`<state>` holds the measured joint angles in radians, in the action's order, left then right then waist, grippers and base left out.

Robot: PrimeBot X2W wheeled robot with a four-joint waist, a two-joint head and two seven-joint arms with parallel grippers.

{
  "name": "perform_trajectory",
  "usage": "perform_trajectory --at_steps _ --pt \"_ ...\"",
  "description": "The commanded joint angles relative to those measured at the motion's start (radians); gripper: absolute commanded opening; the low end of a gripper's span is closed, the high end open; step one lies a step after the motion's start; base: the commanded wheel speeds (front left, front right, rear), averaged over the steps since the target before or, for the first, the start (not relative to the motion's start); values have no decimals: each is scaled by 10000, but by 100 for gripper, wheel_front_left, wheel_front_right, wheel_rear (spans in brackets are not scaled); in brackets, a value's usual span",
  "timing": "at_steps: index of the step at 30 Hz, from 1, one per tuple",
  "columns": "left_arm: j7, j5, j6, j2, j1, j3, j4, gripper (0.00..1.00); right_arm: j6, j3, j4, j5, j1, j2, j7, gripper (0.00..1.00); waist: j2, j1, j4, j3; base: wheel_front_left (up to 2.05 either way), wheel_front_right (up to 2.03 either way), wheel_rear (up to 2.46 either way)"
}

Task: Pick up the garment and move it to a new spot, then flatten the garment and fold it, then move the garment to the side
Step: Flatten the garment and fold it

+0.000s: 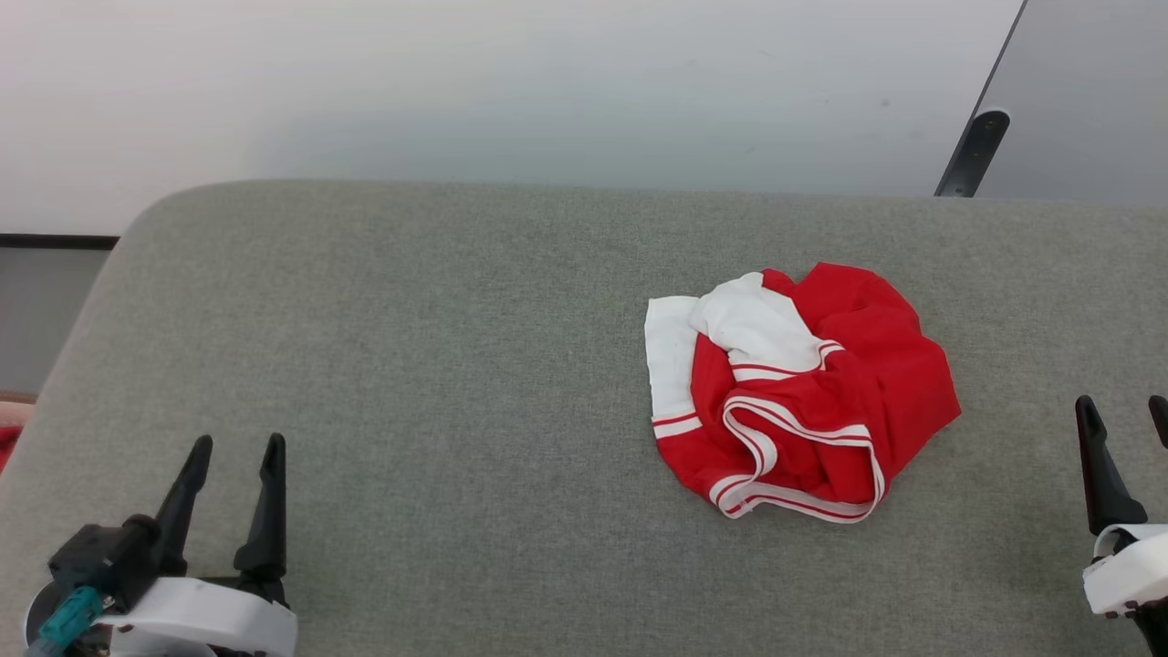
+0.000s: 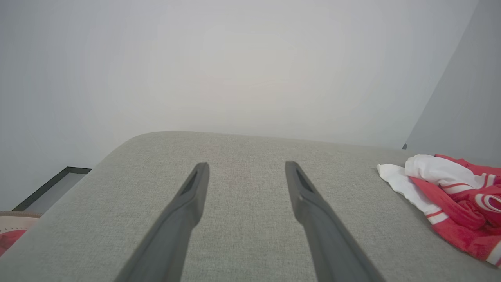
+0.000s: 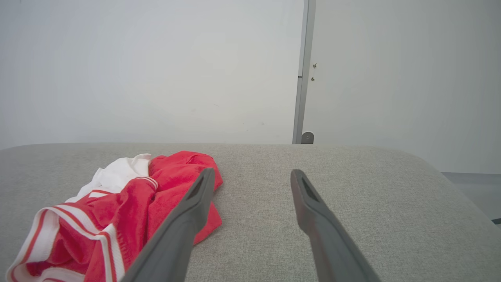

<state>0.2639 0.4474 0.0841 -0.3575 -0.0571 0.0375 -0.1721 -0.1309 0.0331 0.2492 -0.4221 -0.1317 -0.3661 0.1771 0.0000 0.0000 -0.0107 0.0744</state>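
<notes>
Your left gripper [image 1: 238, 440] sits nearest, at the lower left of the head view, fingers spread wide with nothing between them. It hangs over the bare grey surface [image 1: 411, 365], a cloth-covered top with rounded far corners. The garment [image 1: 803, 392] lies on that surface right of centre, bunched into a heap about as wide as it is deep, so you cannot read a long axis. Its white sleeve lies toward your left and far side, and a white-striped red opening gapes toward the near edge. The right gripper [image 1: 1121, 401] stands at the right edge, apart from the heap, likewise wide open and holding nothing. From the left wrist view you get the white sleeve edge of the garment [image 2: 450, 188] closest, off to the side of the open fingers [image 2: 184, 219]. From the right wrist view you look into the striped opening [image 3: 58, 231], and one finger [image 3: 184, 223] crosses in front of the red cloth. A red scrap [image 2: 9, 239] lies beyond the surface's left edge.
</notes>
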Motion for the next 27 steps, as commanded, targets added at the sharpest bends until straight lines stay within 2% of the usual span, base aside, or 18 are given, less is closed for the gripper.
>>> perform_trajectory --at_steps 1,7,11,14,19,22,27 --pt "2 -69 63 30 78 -77 -4 100 3 10 6 30 -32 26 16 100 0 0 4 -24 0 0 0" --pt "0 -319 188 266 136 -153 -14 100 3 -260 29 97 -165 -68 -201 100 0 0 78 -64 0 0 0" --pt "1 -478 234 526 105 -51 131 100 3 -1010 -101 212 -693 -539 -905 100 0 0 287 134 0 0 0" --pt "1 -586 263 738 -66 68 203 100 3 -2026 -304 120 -1512 -1120 -1925 100 0 0 578 441 0 0 0" --pt "1 -666 316 1154 -420 345 191 100 3 -4470 -579 -657 -3442 -2307 -4317 100 0 0 1202 1139 0 0 0" --pt "2 -712 384 1367 -678 470 93 100 3 -5826 -555 -1604 -4714 -2869 -5577 100 0 0 1633 1546 0 0 0" --pt "1 -776 426 1699 -1010 537 59 100 3 -7504 -239 -2921 -6460 -3586 -7147 100 0 0 2212 2135 0 0 0"
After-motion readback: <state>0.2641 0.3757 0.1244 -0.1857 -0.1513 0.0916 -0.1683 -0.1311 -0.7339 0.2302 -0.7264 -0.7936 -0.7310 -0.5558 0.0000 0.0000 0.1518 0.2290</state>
